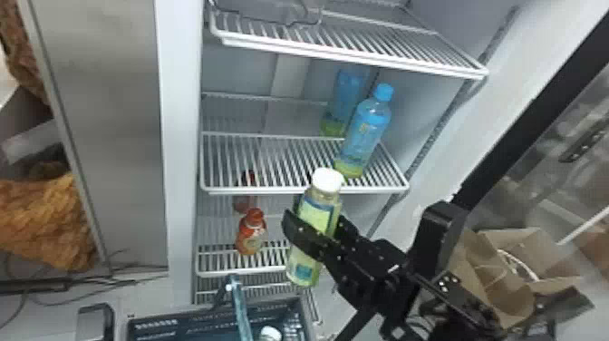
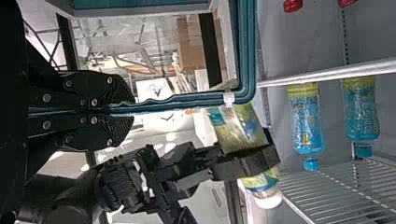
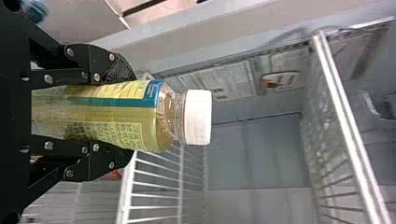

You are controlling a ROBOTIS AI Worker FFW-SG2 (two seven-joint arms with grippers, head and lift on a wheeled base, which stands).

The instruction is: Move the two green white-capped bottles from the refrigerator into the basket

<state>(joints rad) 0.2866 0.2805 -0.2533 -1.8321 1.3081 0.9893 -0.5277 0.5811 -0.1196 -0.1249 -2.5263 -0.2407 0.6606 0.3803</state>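
Basket (image 1: 206,317), its handle (image 1: 242,313) pinched by the left jaws, lies below and near-left of the green white-capped bottle (image 1: 318,214), held leaning, cap up, by the right jaws.

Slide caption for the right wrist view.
Right pincer gripping a green white-capped bottle, wire refrigerator shelves beyond.

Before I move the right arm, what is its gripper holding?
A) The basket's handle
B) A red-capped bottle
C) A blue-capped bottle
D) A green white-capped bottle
D: the right gripper has its fingers on either side of the green bottle, whose white cap sticks out past the fingertips.
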